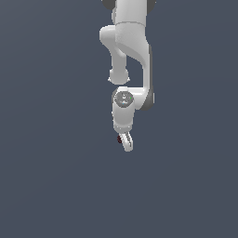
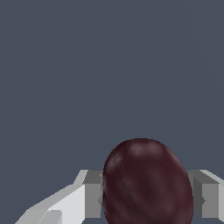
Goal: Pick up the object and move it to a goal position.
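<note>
Wrist view shows the object point(image 2: 146, 183), a dark maroon-red rounded lump with a faintly mottled skin, filling the gap between the gripper's point(image 2: 146, 199) two grey finger pads point(image 2: 92, 199). Both pads press against its sides, so the fingers are pinching it. Behind it lies only a plain slate-grey ground.

From the exterior view, the white Panda arm point(image 1: 132, 51) reaches down from the upper edge, its wrist pointing downward. The gripper point(image 1: 124, 141) hangs at its lower end, and the object point(image 1: 119, 138) appears as a tiny dark red speck at the fingers, on the exterior view's left side of them.
</note>
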{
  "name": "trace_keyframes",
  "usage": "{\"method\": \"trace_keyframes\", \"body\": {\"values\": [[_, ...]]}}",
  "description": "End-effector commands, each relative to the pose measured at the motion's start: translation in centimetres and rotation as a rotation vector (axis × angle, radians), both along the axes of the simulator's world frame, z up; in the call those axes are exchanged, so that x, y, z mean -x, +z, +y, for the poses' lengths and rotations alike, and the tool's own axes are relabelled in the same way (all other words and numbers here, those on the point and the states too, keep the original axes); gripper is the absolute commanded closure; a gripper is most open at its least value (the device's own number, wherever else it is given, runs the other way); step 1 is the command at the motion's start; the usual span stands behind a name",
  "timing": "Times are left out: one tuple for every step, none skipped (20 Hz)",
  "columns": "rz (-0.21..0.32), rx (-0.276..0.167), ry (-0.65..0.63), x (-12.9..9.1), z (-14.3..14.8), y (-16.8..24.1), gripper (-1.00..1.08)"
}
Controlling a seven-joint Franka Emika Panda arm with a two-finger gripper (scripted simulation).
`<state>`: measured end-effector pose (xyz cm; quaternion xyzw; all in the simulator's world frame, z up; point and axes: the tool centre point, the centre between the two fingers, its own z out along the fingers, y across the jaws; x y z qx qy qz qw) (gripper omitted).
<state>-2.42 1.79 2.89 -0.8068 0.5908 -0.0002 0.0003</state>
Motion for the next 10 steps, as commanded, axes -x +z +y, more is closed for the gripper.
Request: {"method": "trace_keyframes", "body": {"values": [[0.001,0.000,0.000,0.0,0.0,-0.1,1.08],[0.001,0.000,0.000,0.0,0.0,-0.1,1.08],[0.000,0.000,0.000,0.0,0.0,0.0,1.08],[0.000,0.000,0.000,0.0,0.0,0.0,1.08],[0.000,0.000,0.000,0.1,0.1,0.0,1.08],[0.000,0.000,0.000,0.2,0.3,0.0,1.08],[0.000,0.000,0.000,0.3,0.5,0.0,1.08],[0.000,0.000,0.000,0.5,0.8,0.1,1.08],[0.000,0.000,0.000,0.7,1.2,0.1,1.08],[0.000,0.000,0.000,0.9,1.6,0.1,1.08]]}}
